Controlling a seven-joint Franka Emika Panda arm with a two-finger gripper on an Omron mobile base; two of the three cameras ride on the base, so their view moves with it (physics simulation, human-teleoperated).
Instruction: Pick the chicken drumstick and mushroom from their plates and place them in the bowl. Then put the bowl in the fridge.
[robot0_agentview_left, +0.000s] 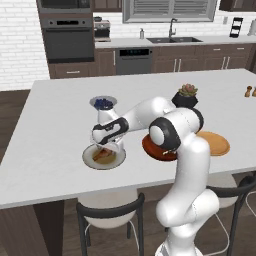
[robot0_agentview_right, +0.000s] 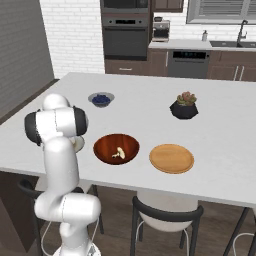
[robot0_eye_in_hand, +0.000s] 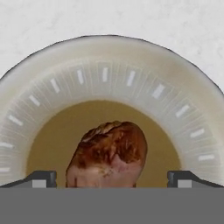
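Arm: white, dark-jointed, rising at the near edge of the white island counter (robot0_agentview_left: 55, 150), elbow folded high, forearm reaching left and low over the counter, wrist bent so the hand points down. Gripper (robot0_agentview_left: 106, 150): poised directly over the grey-rimmed plate (robot0_agentview_left: 88, 156), jaws spread wide; in the hand view the two dark fingertips (robot0_eye_in_hand: 41, 178) stand at either side of the meat with a clear gap on each side, nothing clasped. Chicken drumstick (robot0_eye_in_hand: 108, 153): orange-brown, lying on the olive-tan centre of the grey-rimmed plate, between the fingertips; whether they touch it cannot be told. Bowl (robot0_agentview_right: 116, 148): glossy reddish-brown, just right of the grey-rimmed plate, near the counter's front edge. Mushroom (robot0_agentview_right: 118, 153): pale, small, lying inside the bowl. Wooden plate (robot0_agentview_right: 171, 158): flat light tan disc, bare, just right of the bowl. Blueberry bowl (robot0_agentview_right: 101, 99): small, grey, farther back on the counter, beyond the grey-rimmed plate. Succulent pot (robot0_agentview_right: 184, 107): black, faceted, behind the wooden plate. Background: dark cabinets, wall oven (robot0_agentview_left: 67, 37), sink with tap (robot0_agentview_left: 172, 27) along the far wall.
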